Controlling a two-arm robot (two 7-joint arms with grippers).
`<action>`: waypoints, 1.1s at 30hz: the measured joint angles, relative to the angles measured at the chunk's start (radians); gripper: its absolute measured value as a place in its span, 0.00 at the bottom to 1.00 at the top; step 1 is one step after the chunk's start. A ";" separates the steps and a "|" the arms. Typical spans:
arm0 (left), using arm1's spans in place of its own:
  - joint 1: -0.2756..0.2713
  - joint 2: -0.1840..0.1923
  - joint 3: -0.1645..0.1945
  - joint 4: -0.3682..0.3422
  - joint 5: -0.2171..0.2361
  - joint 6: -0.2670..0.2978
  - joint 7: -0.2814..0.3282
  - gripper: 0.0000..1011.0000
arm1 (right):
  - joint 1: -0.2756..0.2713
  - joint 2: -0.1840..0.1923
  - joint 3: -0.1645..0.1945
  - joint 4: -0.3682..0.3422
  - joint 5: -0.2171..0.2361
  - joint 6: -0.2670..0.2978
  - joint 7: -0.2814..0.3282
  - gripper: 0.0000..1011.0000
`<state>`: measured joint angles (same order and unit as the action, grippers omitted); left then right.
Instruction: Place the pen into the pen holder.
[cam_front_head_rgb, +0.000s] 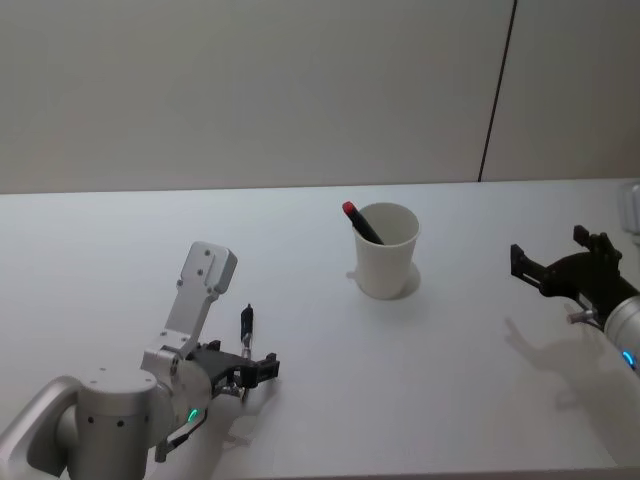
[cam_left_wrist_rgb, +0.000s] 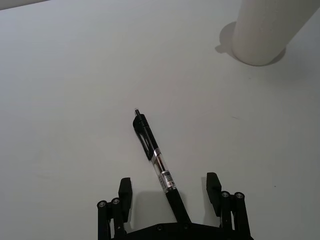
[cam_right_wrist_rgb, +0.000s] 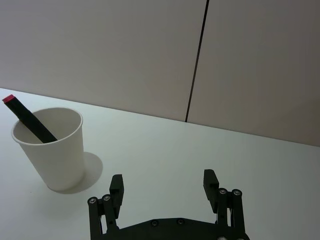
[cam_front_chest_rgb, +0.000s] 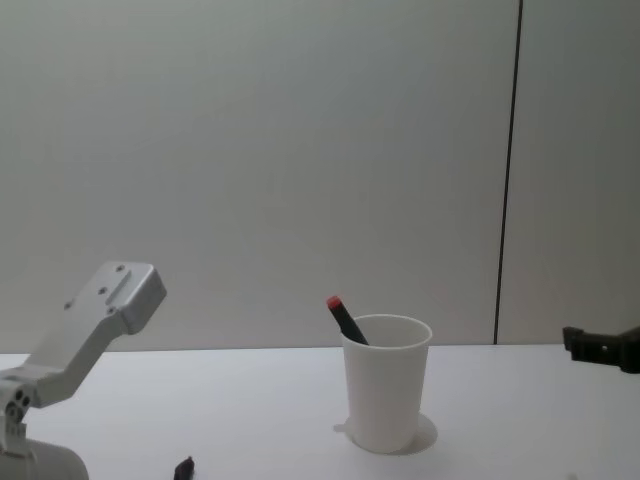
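Your left gripper (cam_left_wrist_rgb: 169, 181) sits low at the near left, fingers spread either side of the black pen (cam_left_wrist_rgb: 152, 152), which lies flat on the table (cam_front_head_rgb: 120, 250), slightly askew between them. Square up and close on mid-barrel so it won't swing. The pen holder (cam_front_head_rgb: 385, 255) stands well apart, farther off and to the right, with a red-tipped pen (cam_front_head_rgb: 362, 223) leaning inside, so aim for its free side; your right gripper (cam_front_head_rgb: 548, 247) hangs spread at the right.

Pens: two, a black pen (cam_left_wrist_rgb: 155, 157) and a red-capped pen (cam_front_head_rgb: 362, 222). Pen holder (cam_front_head_rgb: 385, 258): one. Tools: two, left tool (cam_left_wrist_rgb: 169, 181) and right tool (cam_right_wrist_rgb: 163, 177). Counter (cam_front_head_rgb: 450, 400): one.
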<state>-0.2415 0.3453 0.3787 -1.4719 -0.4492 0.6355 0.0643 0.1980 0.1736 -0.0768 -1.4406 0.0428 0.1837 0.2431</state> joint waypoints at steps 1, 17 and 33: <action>-0.001 -0.001 0.000 0.002 0.001 0.000 -0.001 0.93 | 0.000 0.000 0.000 0.000 0.000 0.000 0.000 0.99; -0.010 -0.015 -0.001 0.030 0.008 -0.004 -0.012 0.48 | 0.000 0.000 0.000 0.000 0.000 0.000 0.000 0.99; -0.014 -0.024 -0.006 0.045 0.013 -0.004 -0.015 0.13 | 0.000 0.000 0.000 0.000 0.000 0.000 0.000 0.99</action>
<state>-0.2560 0.3217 0.3730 -1.4269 -0.4363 0.6313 0.0496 0.1981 0.1735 -0.0768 -1.4406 0.0428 0.1837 0.2431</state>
